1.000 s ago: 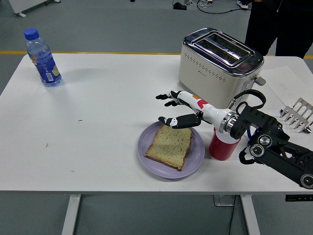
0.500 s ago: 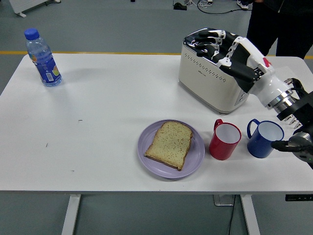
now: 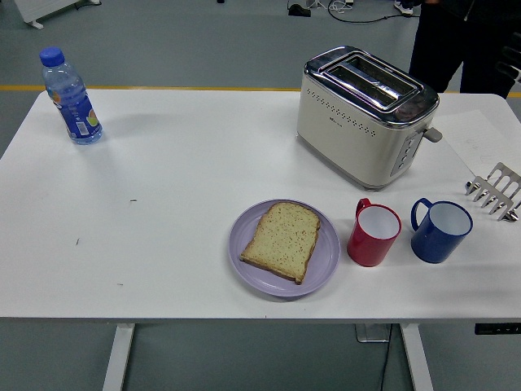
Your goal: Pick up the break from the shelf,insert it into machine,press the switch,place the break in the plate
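A slice of toasted bread [image 3: 282, 239] lies flat on the lavender plate [image 3: 327, 265] near the table's front edge. The cream and chrome toaster [image 3: 365, 114] stands at the back right, its two slots showing no bread and its lever [image 3: 432, 133] on the right end. The metal toast rack [image 3: 495, 191] sits at the far right edge with nothing in it. Only the right hand's fingertips appear at the right edge of the head view.
A red mug [image 3: 374, 232] and a blue mug [image 3: 440, 230] stand to the right of the plate. A blue-capped water bottle [image 3: 71, 98] stands at the back left. A person in dark trousers [image 3: 456, 41] stands behind the table's far right corner.
The right hand rose from the bread on the plate, passed over the toaster, and has almost left the view. The bread stays on the plate.
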You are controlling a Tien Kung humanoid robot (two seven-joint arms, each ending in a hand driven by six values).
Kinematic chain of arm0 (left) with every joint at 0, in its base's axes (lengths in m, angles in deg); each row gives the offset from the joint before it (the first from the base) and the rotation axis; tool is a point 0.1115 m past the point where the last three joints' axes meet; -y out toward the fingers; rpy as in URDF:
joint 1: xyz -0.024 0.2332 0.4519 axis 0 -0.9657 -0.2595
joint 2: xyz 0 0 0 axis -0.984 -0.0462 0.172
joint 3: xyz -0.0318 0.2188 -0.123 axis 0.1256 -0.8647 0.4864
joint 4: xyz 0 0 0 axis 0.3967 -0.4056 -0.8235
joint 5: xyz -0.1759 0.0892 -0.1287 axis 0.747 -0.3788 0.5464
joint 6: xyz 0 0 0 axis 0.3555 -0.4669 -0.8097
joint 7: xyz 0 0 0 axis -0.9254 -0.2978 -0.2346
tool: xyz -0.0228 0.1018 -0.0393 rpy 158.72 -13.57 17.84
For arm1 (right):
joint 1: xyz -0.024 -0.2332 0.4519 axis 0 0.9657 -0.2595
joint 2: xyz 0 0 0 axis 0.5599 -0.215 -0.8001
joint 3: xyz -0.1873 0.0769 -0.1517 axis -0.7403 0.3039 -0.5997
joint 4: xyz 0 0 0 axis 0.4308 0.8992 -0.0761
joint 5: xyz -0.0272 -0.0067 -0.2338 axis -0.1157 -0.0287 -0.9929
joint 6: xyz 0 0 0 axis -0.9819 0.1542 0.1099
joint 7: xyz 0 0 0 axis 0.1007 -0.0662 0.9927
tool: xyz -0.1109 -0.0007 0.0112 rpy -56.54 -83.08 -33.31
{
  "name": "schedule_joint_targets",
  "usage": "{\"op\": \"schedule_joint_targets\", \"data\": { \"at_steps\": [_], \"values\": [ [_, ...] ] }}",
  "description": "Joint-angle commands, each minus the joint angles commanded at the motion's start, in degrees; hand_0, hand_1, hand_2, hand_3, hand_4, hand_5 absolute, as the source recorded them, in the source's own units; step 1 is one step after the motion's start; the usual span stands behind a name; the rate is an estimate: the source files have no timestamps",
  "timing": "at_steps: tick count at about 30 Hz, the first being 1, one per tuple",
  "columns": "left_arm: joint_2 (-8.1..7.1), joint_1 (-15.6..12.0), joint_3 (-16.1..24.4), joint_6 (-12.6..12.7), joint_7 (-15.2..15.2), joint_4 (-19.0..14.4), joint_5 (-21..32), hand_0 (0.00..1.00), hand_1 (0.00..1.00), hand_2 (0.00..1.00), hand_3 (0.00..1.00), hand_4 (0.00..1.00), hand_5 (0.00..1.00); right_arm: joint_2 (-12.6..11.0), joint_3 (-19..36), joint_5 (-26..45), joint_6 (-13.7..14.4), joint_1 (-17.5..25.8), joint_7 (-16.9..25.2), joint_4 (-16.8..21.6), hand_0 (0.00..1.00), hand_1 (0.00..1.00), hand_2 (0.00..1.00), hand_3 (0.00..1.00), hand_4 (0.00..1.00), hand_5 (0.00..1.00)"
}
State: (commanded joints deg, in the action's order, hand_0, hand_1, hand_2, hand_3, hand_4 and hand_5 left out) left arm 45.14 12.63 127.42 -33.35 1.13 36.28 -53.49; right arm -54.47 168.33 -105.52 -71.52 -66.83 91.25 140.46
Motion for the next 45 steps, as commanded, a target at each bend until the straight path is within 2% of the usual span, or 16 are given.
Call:
{"op": "schedule_joint_targets", "data": {
  "at_steps": [6,11,15,24,31,45],
  "values": [
    [0.00,-0.2,0.3,-0.2,0.0,0.0,-0.5,0.699,0.607,0.727,0.688,0.535,0.933,2.6,7.9,4.1,0.5,7.1,1.4,-3.2,0.725,0.689,0.710,0.658,0.530,0.171],
    [0.00,0.1,0.3,-0.2,0.1,0.0,-0.4,0.699,0.607,0.727,0.687,0.534,0.934,5.1,12.0,8.5,-0.2,11.1,0.8,-7.2,0.726,0.689,0.711,0.660,0.519,0.189],
    [0.00,0.2,0.5,-0.2,0.1,0.0,-0.5,0.699,0.607,0.727,0.687,0.534,0.934,6.7,13.2,11.9,-0.8,12.8,0.8,-10.3,0.726,0.689,0.711,0.660,0.519,0.189],
    [0.00,0.5,0.6,-0.3,0.1,0.0,-0.7,0.699,0.608,0.725,0.688,0.532,0.935,10.0,14.0,17.7,-2.6,14.0,0.8,-14.8,0.730,0.694,0.721,0.669,0.510,0.200],
    [0.00,0.9,0.6,-0.4,0.3,0.0,-0.8,0.699,0.608,0.725,0.688,0.530,0.934,11.9,14.7,18.7,-3.1,14.1,0.1,-16.6,0.731,0.693,0.721,0.669,0.505,0.205],
    [-0.18,1.2,1.1,-0.4,0.3,0.0,-1.3,0.698,0.608,0.724,0.686,0.528,0.934,13.2,15.1,18.9,-3.6,13.5,-0.2,-17.6,0.727,0.691,0.720,0.668,0.500,0.239]
  ]
}}
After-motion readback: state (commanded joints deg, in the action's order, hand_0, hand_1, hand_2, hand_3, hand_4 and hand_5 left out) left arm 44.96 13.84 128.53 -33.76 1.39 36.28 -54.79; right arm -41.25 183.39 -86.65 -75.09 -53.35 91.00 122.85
